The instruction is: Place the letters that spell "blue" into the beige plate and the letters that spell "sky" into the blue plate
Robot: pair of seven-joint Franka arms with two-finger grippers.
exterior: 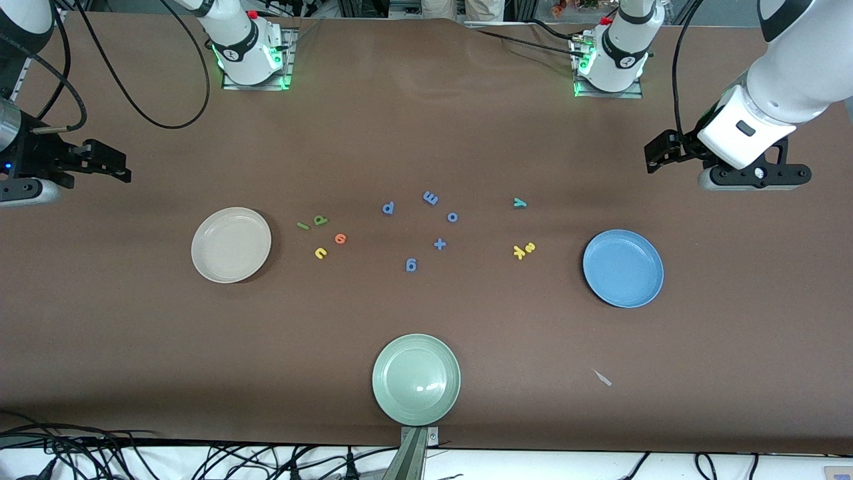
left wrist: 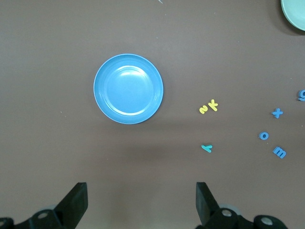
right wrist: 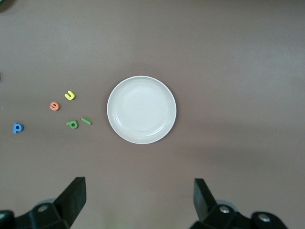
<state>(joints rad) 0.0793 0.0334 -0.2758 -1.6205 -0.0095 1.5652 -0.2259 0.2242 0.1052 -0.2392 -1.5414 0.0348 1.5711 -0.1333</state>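
Brown table held the beige plate beside green "l", green "b", orange "e" and yellow "u". Yellow "s", yellow "k" and teal "y" lay near the blue plate. Both plates held nothing. Left gripper and right gripper hovered at the table's ends, jaws wide, holding nothing.

Even overhead light, soft shadows

The pale green plate is cut off at the left wrist view's edge; a blue letter is likewise clipped there.
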